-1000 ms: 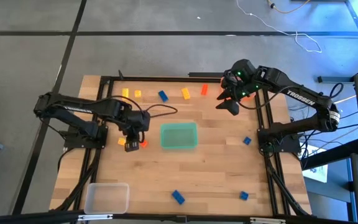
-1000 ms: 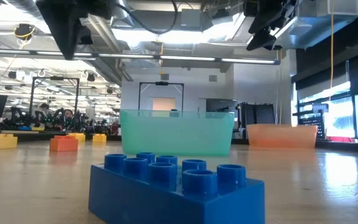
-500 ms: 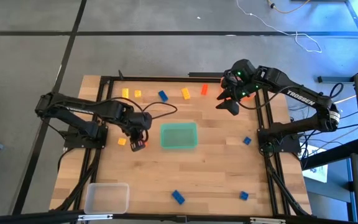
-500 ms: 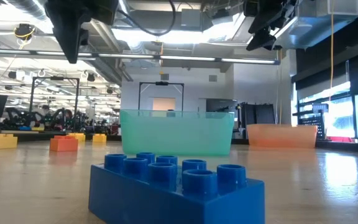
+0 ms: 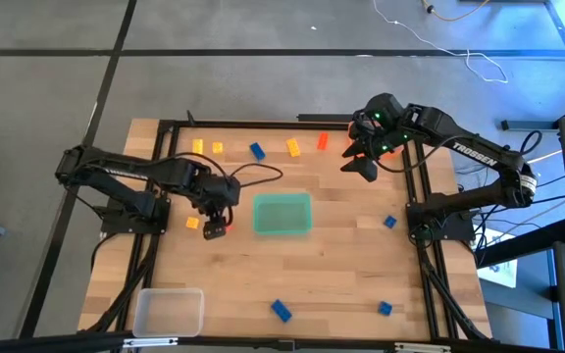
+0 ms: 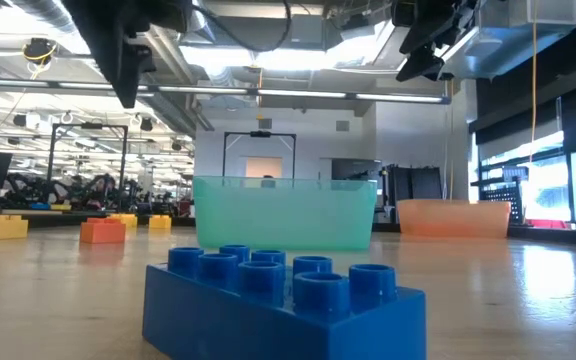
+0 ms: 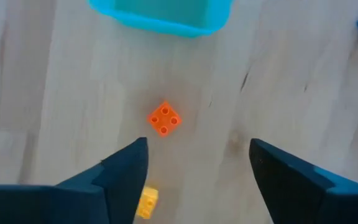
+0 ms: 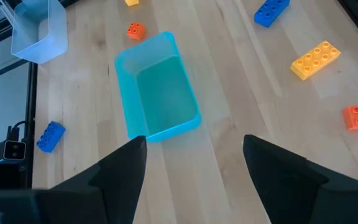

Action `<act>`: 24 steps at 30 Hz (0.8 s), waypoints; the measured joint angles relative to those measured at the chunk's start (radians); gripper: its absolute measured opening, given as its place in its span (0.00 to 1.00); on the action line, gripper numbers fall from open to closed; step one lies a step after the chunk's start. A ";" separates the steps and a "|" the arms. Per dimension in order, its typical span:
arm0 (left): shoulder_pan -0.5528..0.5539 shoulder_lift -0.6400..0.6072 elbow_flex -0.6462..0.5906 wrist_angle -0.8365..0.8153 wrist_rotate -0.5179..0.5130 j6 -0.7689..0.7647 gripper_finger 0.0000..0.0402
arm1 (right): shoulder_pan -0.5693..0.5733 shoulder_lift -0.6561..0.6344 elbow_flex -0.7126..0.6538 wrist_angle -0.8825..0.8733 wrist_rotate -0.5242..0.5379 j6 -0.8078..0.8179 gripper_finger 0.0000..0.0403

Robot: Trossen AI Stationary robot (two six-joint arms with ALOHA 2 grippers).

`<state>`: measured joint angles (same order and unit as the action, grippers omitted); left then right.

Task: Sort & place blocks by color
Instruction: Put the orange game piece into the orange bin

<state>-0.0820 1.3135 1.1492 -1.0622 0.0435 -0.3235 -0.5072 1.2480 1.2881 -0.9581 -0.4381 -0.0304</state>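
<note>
On the wooden table [image 5: 341, 265], the left gripper [image 7: 194, 163] hangs wide open over a small orange block [image 7: 165, 118], probably to grab it. The right gripper [image 8: 191, 163] waits, open and empty.

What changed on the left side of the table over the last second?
The left gripper shifted slightly toward the green tray and now hangs with its jaws open over the small orange block. Nothing was picked up. The right gripper, tray and other blocks stayed put.
</note>
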 joint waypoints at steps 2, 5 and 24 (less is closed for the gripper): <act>-0.006 0.007 -0.024 0.016 -0.001 0.045 0.68 | 0.000 0.000 0.000 0.001 0.000 -0.002 0.67; -0.018 0.010 -0.058 0.046 -0.037 0.091 0.68 | 0.000 0.000 0.000 0.001 0.000 0.000 0.67; -0.053 0.138 -0.230 0.266 -0.063 0.387 0.68 | 0.000 0.000 0.000 0.013 0.000 0.000 0.67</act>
<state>-0.1349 1.4513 0.9188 -0.7964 -0.0193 0.0639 -0.5072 1.2480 1.2877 -0.9453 -0.4377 -0.0307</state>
